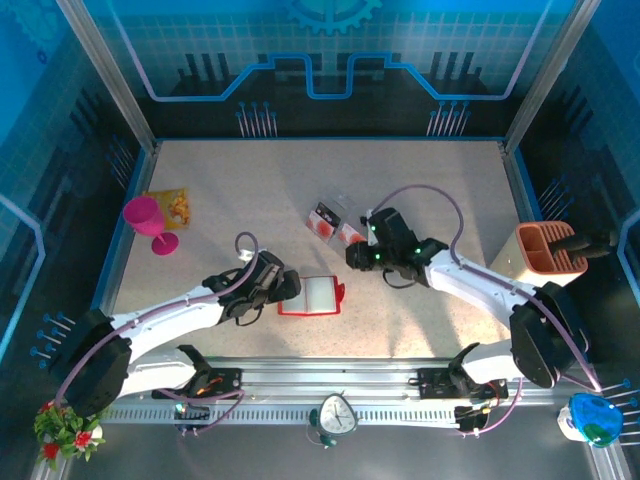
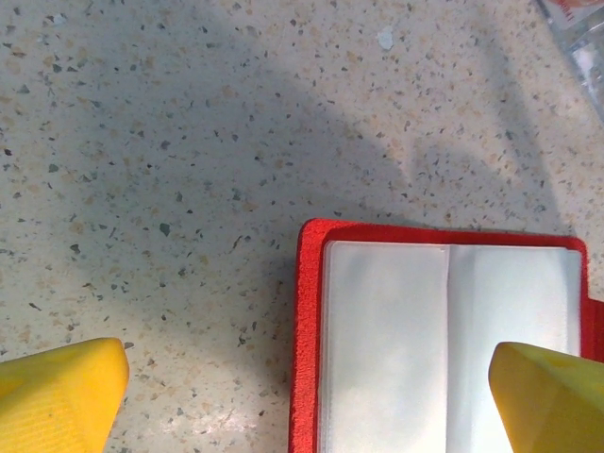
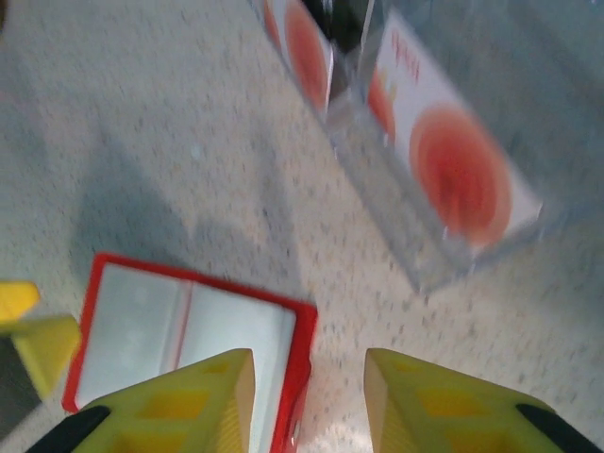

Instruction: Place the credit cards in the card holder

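Observation:
The card holder (image 1: 312, 296) lies open on the table, red with a pale inside (image 2: 444, 349). My left gripper (image 1: 288, 288) hangs at its left edge, open wide (image 2: 307, 377), one fingertip (image 2: 66, 396) over bare table and the other over the pale page. Two credit cards (image 1: 325, 219) (image 1: 350, 235), white with a red round mark, lie behind the holder among clear plastic (image 3: 453, 175) (image 3: 304, 47). My right gripper (image 1: 353, 258) is between the cards and the holder, open with nothing between its fingers (image 3: 310, 382), above the holder's right edge (image 3: 300, 349).
A pink goblet (image 1: 148, 222) and a yellow-orange packet (image 1: 170, 205) stand at the far left. An orange-brown two-slot rack (image 1: 545, 250) sits at the right edge. Blue walls and metal posts enclose the table.

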Action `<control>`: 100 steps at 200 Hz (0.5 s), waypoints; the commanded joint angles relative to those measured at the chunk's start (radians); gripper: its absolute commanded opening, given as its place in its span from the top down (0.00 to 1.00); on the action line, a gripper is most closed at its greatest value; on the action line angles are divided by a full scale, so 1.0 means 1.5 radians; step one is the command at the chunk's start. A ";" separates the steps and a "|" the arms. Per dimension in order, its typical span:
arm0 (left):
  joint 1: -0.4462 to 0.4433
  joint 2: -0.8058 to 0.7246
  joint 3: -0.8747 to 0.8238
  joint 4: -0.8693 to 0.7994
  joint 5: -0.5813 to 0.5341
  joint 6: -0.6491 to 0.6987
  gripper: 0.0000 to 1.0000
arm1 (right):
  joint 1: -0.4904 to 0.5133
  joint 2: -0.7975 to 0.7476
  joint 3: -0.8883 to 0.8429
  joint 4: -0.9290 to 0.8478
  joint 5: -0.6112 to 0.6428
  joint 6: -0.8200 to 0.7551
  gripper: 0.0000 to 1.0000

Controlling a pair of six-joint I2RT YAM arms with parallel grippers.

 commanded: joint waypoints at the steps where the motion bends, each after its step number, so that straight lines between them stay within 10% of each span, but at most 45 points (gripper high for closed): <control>1: -0.004 0.011 0.010 0.002 0.006 0.009 0.01 | -0.019 0.037 0.088 -0.070 -0.010 -0.096 0.60; 100: -0.004 0.001 -0.006 -0.001 -0.010 -0.001 0.01 | -0.019 0.242 0.329 -0.252 0.111 -0.277 0.60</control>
